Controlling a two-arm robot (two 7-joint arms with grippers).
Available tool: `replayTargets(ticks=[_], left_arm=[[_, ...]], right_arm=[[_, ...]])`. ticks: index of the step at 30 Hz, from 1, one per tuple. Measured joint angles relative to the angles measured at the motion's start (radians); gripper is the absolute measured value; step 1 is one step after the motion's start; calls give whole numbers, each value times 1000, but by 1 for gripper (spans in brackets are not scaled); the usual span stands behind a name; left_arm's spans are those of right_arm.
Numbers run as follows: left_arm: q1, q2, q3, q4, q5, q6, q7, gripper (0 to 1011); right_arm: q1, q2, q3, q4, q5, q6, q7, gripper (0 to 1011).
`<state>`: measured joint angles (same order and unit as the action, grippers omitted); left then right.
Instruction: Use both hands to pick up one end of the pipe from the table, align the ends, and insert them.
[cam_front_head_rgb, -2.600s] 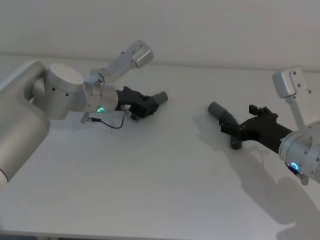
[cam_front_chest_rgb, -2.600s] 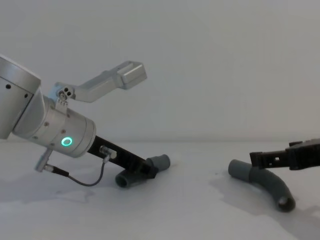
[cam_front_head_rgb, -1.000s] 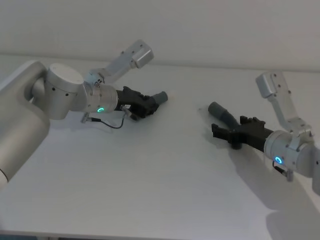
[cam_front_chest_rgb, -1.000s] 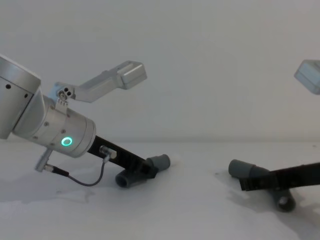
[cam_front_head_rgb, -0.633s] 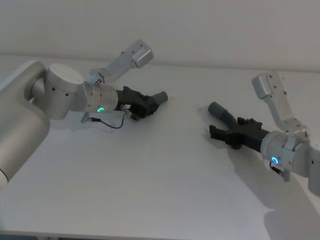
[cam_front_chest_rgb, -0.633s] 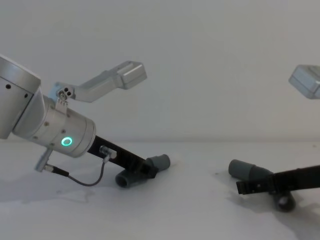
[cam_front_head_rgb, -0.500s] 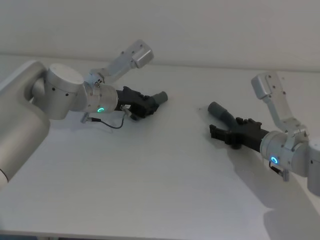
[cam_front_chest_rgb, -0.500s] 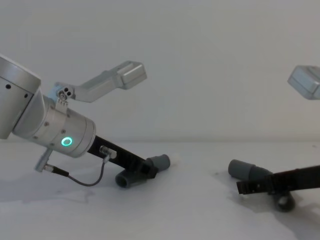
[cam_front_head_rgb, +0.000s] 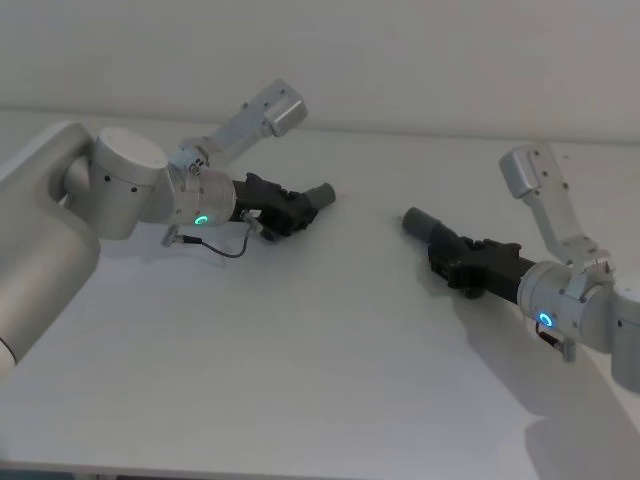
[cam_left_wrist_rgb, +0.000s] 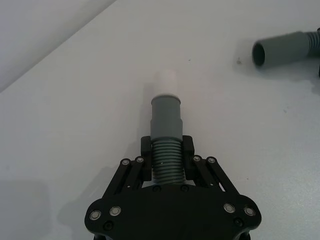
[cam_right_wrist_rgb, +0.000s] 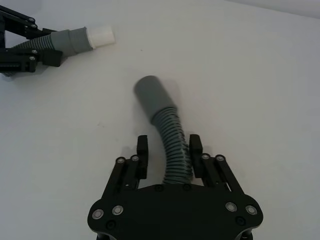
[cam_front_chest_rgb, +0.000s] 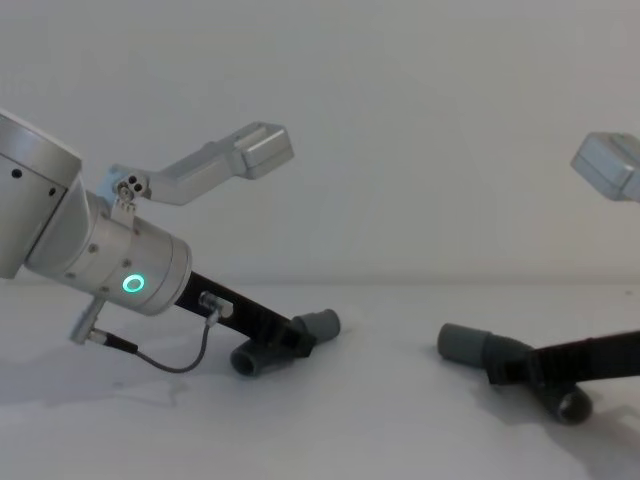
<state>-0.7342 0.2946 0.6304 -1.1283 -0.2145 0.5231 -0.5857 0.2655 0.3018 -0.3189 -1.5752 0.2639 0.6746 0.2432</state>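
Partly hidden in the head view by black fingers: ribbed middles of both pipe pieces. Low over the white table (cam_front_head_rgb: 330, 360), left gripper (cam_left_wrist_rgb: 167, 156) slanting down from the left, clamped on the left pipe piece (cam_left_wrist_rgb: 165, 150), white-tipped cuff (cam_left_wrist_rgb: 165, 102) pointing forward. Reaching in low from the right, right gripper (cam_right_wrist_rgb: 168, 159) closing round the right pipe piece (cam_right_wrist_rgb: 172, 145), grey cuff (cam_right_wrist_rgb: 151, 95) free, well apart from the other.

In the upper left of the frame the left gripper (cam_front_head_rgb: 290, 210) grips a dark hose piece (cam_front_head_rgb: 312, 199) whose grey cuff (cam_front_head_rgb: 322, 193) points to the right, low over the white table (cam_front_head_rgb: 320, 380). At the middle right the right gripper (cam_front_head_rgb: 458, 262) is closing around the second hose piece (cam_front_head_rgb: 438, 238), its cuff (cam_front_head_rgb: 418, 222) pointing to the upper left. The two cuffs are well apart.
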Motion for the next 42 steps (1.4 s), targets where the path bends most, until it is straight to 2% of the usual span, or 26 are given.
replayTargets(ticks=[7, 12, 23, 29, 35, 42], left_arm=[[0, 0, 0, 0, 0, 0, 0, 339], [0, 0, 0, 0, 0, 0, 0, 339], [-1, 0, 1, 0, 0, 0, 0, 339], [-6, -1, 7, 3, 5, -8, -1, 339], [-13, 0, 14, 5, 20, -28, 0, 339], [-23, 4, 18, -10, 40, -60, 2, 339]], right_arm=[[1, -1, -1, 2, -1, 0, 1, 287], [1, -1, -1, 3, -1, 0, 1, 209], [1, -2, -1, 3, -2, -2, 2, 186], [-8, -3, 4, -2, -3, -24, 5, 186], [-19, -3, 13, -15, -3, -69, 12, 185], [-35, 6, 33, -44, 2, -154, 27, 183]])
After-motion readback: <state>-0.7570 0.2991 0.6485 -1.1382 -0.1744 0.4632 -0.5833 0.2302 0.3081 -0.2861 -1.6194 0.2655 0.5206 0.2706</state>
